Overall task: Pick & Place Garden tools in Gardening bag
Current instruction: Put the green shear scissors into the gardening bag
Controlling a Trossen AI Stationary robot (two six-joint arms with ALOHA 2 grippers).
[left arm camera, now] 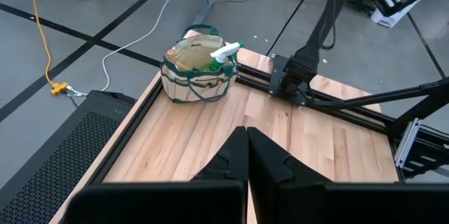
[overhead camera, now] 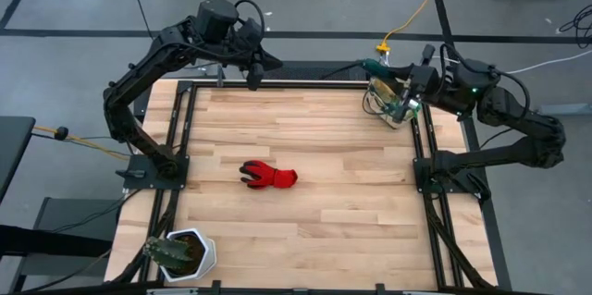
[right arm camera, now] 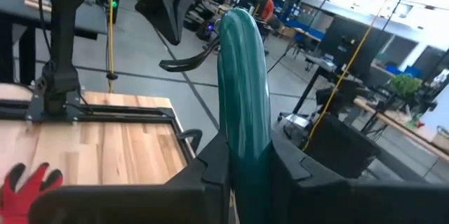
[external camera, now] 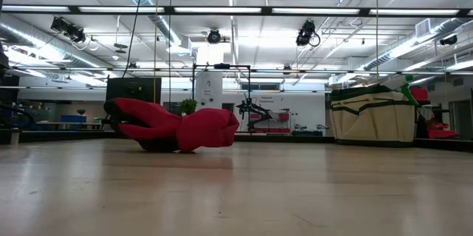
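We had the right claw (right arm camera: 245, 161) clamped on a smooth dark-green handle (right arm camera: 242, 76), probably slippery, over the gardening bag (overhead camera: 393, 101). Left claw (left arm camera: 247, 157) sat closed, well away. The floppy red glove (overhead camera: 270, 177) looked light; we'd pinch its bunched palm.

Right tool (right arm camera: 242, 171) clamping dark green handle (right arm camera: 242, 76), red glove (right arm camera: 28, 185) on table (right arm camera: 105, 140)

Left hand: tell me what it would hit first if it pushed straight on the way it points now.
Judging by its wrist view, the left hand, fingers shut, points across the bare wooden table toward the gardening bag at the far corner. It would likely meet the tabletop short of the bag, though depth is unclear.
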